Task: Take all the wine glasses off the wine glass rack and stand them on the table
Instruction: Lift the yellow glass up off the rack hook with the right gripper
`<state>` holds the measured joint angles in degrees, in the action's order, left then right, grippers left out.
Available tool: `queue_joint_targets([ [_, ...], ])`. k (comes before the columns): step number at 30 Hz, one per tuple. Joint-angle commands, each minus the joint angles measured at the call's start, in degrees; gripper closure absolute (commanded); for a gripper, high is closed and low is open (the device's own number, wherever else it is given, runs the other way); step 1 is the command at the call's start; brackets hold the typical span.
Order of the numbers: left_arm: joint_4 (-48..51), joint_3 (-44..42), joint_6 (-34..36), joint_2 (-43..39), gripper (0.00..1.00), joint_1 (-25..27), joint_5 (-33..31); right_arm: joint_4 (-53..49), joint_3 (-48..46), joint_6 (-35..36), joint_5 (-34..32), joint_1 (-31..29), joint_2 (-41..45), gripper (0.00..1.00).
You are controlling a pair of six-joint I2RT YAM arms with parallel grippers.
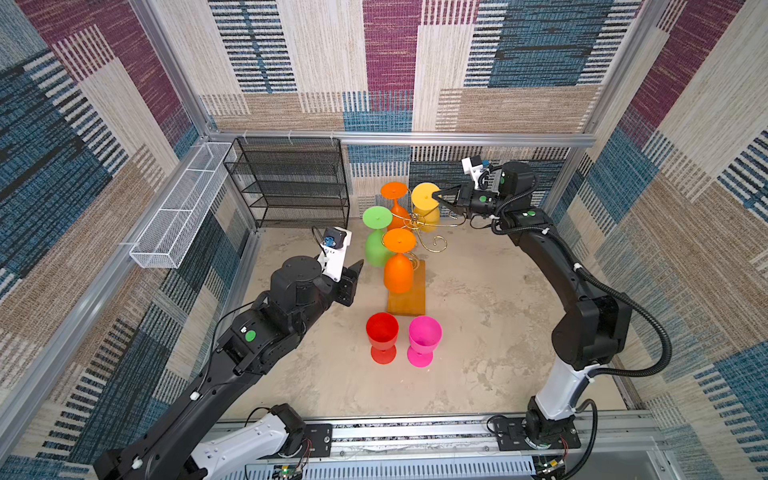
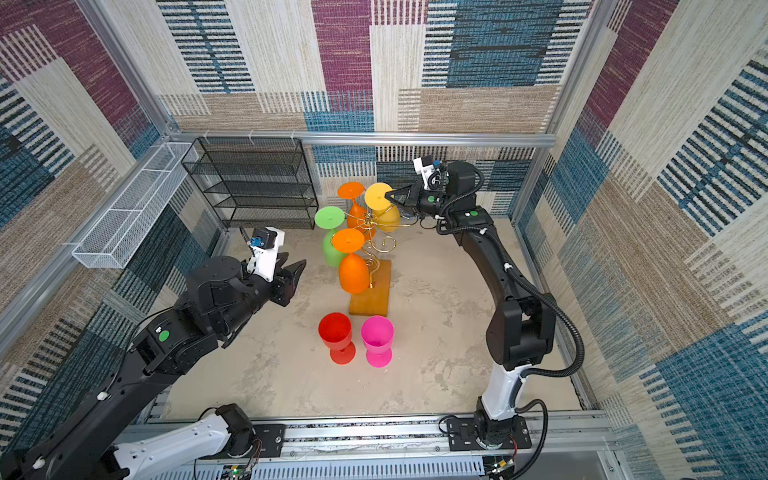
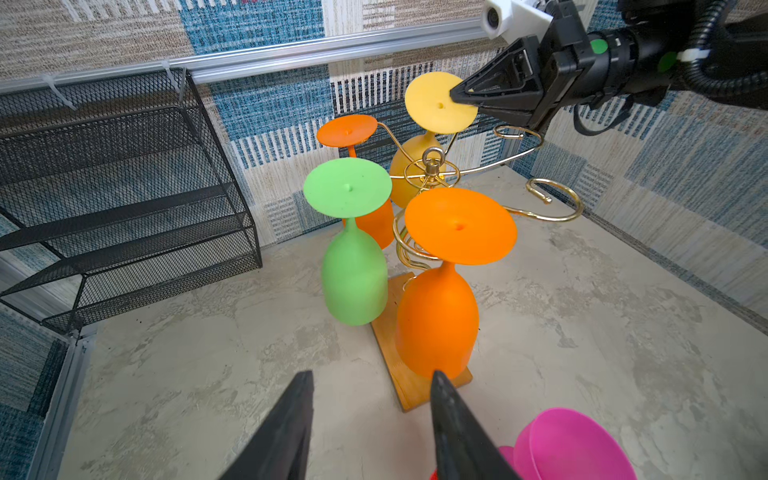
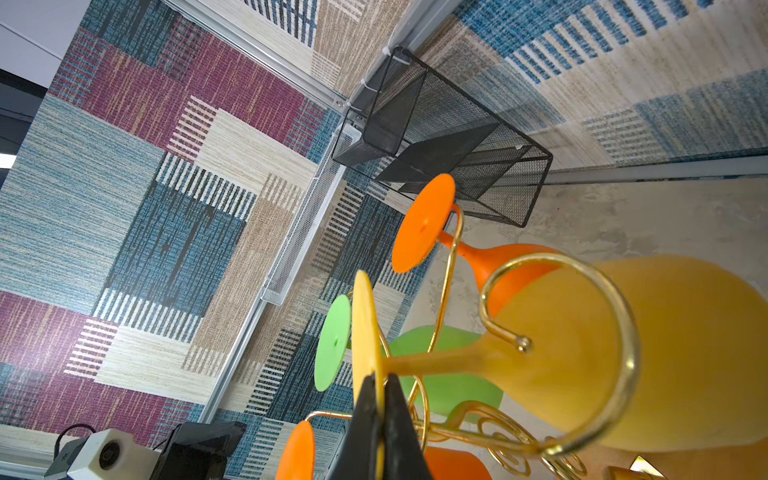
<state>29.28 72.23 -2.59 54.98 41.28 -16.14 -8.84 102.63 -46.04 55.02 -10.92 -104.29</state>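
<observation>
The right end effector (image 1: 435, 194) pinches the flat foot of the yellow wine glass (image 1: 422, 196), hanging upside down on the rack (image 1: 432, 245) just below it, to slide it off; the left end effector (image 2: 296, 261) is half open and empty.

Walls (image 1: 415, 50) are woven patchwork panels in blue, maroon, beige and cream (total carpet-tile vibes), framed by aluminium rails (image 1: 415, 138). The counter (image 1: 478, 332) is mottled grey-beige. A black mesh tiered shelf (image 1: 291, 183) stands at the back, with a long white wire basket (image 1: 178, 216) along the side wall.
</observation>
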Motion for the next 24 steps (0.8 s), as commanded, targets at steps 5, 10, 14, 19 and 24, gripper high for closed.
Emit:
queue_joint_targets([
  [5, -1.0, 0.1, -0.6, -0.9, 0.51, -0.1, 0.0, 1.1, 6.4, -0.7, 0.9, -0.2, -4.3, 1.00],
  [10, -1.1, -0.4, -0.7, -1.1, 0.52, -0.1, -0.3, -1.7, 13.2, -0.5, 1.4, -0.1, -9.2, 1.00],
  [14, -0.9, -0.4, -0.7, -1.2, 0.52, -0.1, -0.4, -3.4, 19.1, -0.6, 1.4, -0.1, -12.6, 1.00],
  [19, -0.5, -0.6, -0.7, -1.5, 0.52, -0.3, -0.6, -6.9, 27.9, -0.1, 0.5, 0.1, -16.9, 1.00],
  [24, 0.0, -0.9, -0.4, -2.2, 0.52, -0.4, -0.9, -5.7, 29.9, -0.3, -1.7, 2.0, -16.7, 1.00],
])
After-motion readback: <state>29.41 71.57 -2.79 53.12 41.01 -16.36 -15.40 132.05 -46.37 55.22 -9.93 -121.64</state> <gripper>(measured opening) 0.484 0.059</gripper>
